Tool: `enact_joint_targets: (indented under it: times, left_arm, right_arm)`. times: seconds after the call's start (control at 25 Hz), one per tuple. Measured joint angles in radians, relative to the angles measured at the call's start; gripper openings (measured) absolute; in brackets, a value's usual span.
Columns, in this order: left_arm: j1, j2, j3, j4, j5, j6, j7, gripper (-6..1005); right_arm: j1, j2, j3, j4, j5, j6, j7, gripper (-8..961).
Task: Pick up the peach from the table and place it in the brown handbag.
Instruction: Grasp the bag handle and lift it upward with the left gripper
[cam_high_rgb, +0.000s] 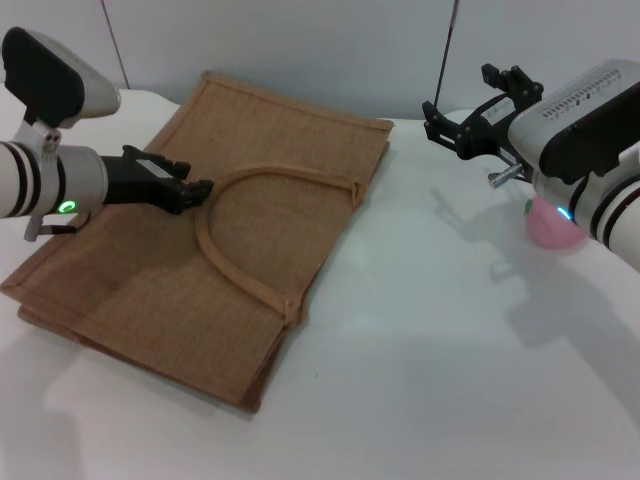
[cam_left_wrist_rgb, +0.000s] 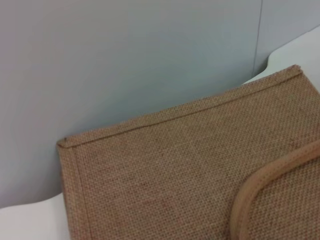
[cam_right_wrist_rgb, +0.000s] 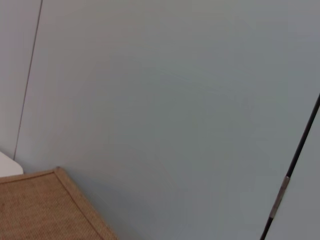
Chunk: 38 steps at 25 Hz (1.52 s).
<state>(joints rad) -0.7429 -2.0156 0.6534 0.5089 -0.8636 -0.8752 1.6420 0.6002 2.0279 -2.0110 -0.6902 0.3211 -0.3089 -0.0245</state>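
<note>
The brown handbag (cam_high_rgb: 200, 250) lies flat on the white table (cam_high_rgb: 430, 350), its light arched handle (cam_high_rgb: 275, 175) resting on top. My left gripper (cam_high_rgb: 200, 187) hovers low over the bag, its tip at the left bend of that handle. The left wrist view shows the handbag's weave (cam_left_wrist_rgb: 175, 170) and a stretch of handle (cam_left_wrist_rgb: 260, 185). The pink peach (cam_high_rgb: 552, 226) sits on the table at the right, partly hidden behind my right forearm. My right gripper (cam_high_rgb: 432, 120) is open and empty, raised above the table behind and to the left of the peach. A corner of the handbag (cam_right_wrist_rgb: 40, 210) shows in the right wrist view.
A grey wall (cam_high_rgb: 300, 40) stands close behind the table's rear edge. A thin dark seam runs up the wall behind the right gripper. White tabletop stretches in front of and to the right of the bag.
</note>
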Motion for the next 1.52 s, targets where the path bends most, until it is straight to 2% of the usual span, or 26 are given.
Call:
enact_joint_targets:
  times: [0.48,0.72,0.84,1.2,1.52]
  left_arm:
    - [-0.018,-0.01,0.0,-0.045,0.0,0.047,0.021,415]
    - [-0.015,-0.013,-0.006,-0.046,-0.002,0.082,0.012,376]
    - [-0.013,-0.014,-0.007,-0.045,-0.004,0.111,0.007,153]
    - [-0.012,-0.015,-0.003,-0.015,-0.011,0.14,-0.006,27]
    - [-0.011,-0.018,-0.009,0.059,-0.015,0.116,-0.028,21]
  right_arm:
    - [0.0,0.0,0.0,0.0,-0.001,0.001,0.0,876]
    - [0.0,0.0,0.0,0.0,-0.004,0.001,0.0,876]
    - [0.0,0.0,0.0,0.0,-0.005,0.001,0.0,876]
    - [0.002,0.0,-0.011,0.0,-0.004,0.001,0.0,877]
    - [0.003,-0.001,-0.01,0.003,-0.004,0.017,-0.003,877]
